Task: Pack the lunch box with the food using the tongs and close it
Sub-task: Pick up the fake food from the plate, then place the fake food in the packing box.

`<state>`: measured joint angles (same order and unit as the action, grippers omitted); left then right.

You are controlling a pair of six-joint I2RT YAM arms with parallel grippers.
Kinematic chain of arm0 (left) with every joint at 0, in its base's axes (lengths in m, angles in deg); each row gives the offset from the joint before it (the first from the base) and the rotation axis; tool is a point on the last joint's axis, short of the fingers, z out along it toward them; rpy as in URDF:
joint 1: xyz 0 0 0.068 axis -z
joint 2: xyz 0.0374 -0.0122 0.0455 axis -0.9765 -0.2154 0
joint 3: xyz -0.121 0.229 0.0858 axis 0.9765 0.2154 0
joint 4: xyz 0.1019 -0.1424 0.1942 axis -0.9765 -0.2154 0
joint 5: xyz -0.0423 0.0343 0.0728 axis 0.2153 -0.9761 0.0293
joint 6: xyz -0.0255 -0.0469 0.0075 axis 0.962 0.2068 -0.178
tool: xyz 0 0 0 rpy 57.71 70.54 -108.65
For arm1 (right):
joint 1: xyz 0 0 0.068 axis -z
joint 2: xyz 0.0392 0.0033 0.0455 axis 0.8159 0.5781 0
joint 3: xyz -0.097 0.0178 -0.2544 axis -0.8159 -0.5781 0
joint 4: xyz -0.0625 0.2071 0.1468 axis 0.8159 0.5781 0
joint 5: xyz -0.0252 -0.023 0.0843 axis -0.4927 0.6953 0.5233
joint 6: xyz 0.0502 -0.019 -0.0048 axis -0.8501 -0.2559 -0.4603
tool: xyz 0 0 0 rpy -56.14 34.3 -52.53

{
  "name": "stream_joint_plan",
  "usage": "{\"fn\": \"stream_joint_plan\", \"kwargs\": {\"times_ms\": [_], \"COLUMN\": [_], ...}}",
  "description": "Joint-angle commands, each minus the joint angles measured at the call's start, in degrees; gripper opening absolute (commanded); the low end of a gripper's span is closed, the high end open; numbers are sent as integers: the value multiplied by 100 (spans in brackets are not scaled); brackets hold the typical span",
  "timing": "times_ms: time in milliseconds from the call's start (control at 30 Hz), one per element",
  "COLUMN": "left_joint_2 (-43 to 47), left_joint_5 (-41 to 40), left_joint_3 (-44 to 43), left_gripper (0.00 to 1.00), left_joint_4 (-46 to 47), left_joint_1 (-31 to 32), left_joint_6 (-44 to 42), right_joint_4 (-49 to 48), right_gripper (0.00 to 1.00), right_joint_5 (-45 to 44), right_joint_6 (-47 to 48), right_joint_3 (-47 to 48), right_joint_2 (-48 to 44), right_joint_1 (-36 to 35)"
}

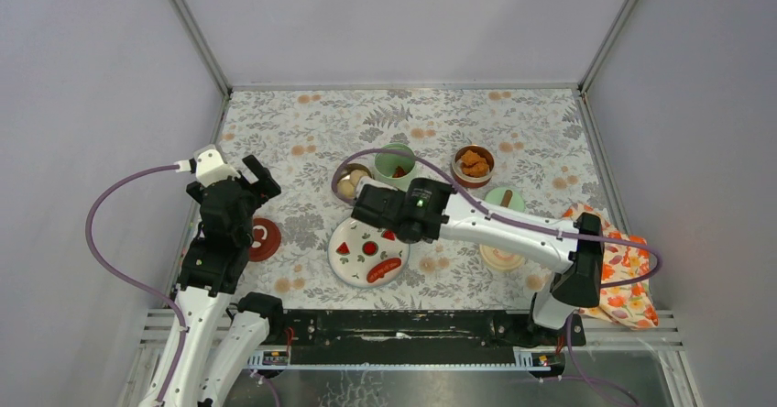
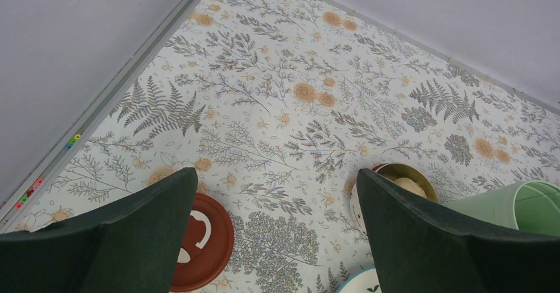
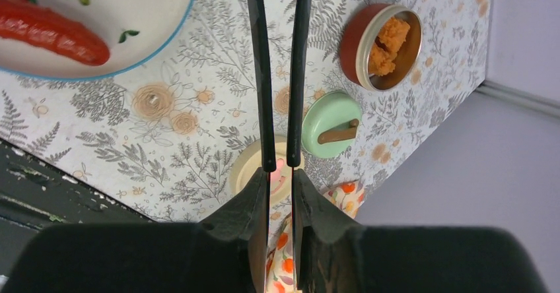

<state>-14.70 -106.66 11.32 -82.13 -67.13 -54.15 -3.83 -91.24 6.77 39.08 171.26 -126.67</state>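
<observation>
From above: right claw (image 1: pixel 365 205) sits over the far rim of the plate (image 1: pixel 355 265), between it and the steel bowl of pale balls (image 1: pixel 349 184). One red sausage (image 1: pixel 385 269) lies on the plate, on the near side of that claw, long axis running roughly left to right. The right arm is much the nearer. Mint-green jar (image 1: pixel 396 164) is uncovered, a speck of red inside; second bowl (image 1: pixel 473 163) holds orange chunks. Left claw (image 1: pixel 261 178) hangs near the dark-red lid (image 1: pixel 264 239).

Left wrist: left claw (image 2: pixel 276 172) spread wide, empty, above the tabletop (image 2: pixel 277 95).

Right wrist: right claw (image 3: pixel 280 174) clamped on the tongs (image 3: pixel 259 75), blades nearly together, tips out of frame. Sausage (image 3: pixel 53 32) lies left of the blades, crosswise to them. Green lid (image 3: pixel 330 133) and cream lid (image 3: pixel 244 167) lie off their vessels.
</observation>
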Motion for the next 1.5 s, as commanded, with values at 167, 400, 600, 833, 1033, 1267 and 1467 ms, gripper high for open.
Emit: {"fn": "stream_joint_plan", "kwargs": {"times_ms": [167,400,600,833,1033,1267,1467], "left_joint_2": [18,21,27,36,35,39,45], "left_joint_5": [26,29,32,35,32,34,36], "left_joint_3": [-7,-12,-7,-7,-7,-7,-7], "left_gripper": [98,98,98,99,98,98,99], "left_joint_4": [154,154,154,154,154,154,158], "left_joint_1": [-50,-53,-51,-51,-52,-51,-51], "left_joint_6": [16,8,8,-1,-1,-1,-1], "right_joint_4": [38,29,-57,-289,-347,-369,-357], "right_gripper": [21,26,29,31,33,39,39], "right_joint_5": [-81,-14,121,160,116,121,117], "right_joint_6": [-233,-304,-263,-204,-190,-206,-208], "right_joint_3": [484,574,533,313,179,107,122], "right_joint_2": [-298,-26,66,127,184,109,6], "right_joint_1": [899,1286,1417,1424,1424,1424,1422]}}
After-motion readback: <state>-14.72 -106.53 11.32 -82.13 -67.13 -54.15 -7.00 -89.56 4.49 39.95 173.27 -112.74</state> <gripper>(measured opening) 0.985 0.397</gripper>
